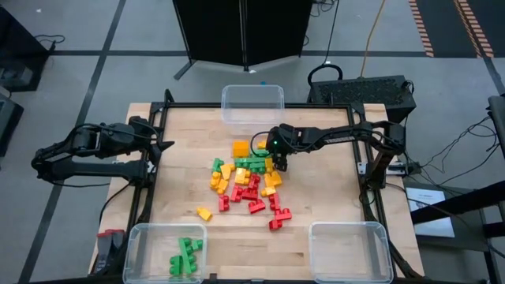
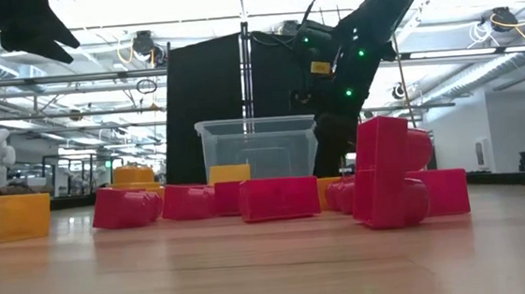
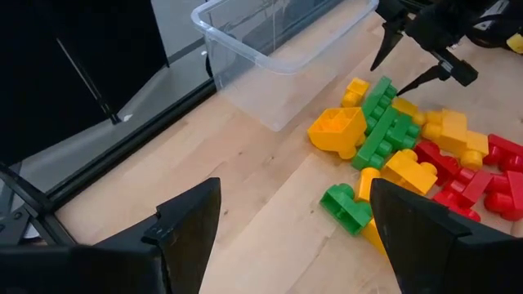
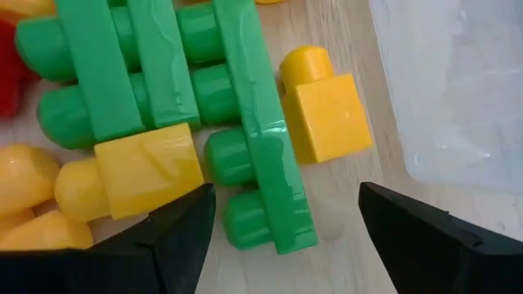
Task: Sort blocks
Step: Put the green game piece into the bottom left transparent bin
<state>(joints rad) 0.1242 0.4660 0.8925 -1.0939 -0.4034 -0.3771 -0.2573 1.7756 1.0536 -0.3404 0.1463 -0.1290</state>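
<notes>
Green blocks (image 1: 185, 257) are lying in the near-left clear bin (image 1: 139, 237), a few only, so sorting is just getting going by my read. Near-right bin (image 1: 349, 251) is showing nothing inside, same w/ the far bin (image 1: 252, 102) at the table's back edge.

Most of the job is left: the main pile of blocks (image 1: 248, 183) is sitting mid-table, red, yellow-orange and green all mixed, touching and overlapping. One yellow block (image 1: 204, 213) is lying apart on the near-left side of the pile, and a red pair (image 1: 278, 218) is lying at its near-right edge. Blocks are looking glossy, chunky, w/ round studs; some greens are long bars.

Right gripper (image 1: 276, 162) is hovering over the pile's far side, fingers spread, nothing between them. Its wrist cam is looking down on a long green block (image 4: 261, 155) w/ a yellow block (image 4: 147, 167) on one side and a yellow-orange block (image 4: 327, 114) on the other. Prob the green one is the next pick.

Left gripper (image 1: 162, 144) is waiting by the table's left edge, fingers apart, holding nothing.
</notes>
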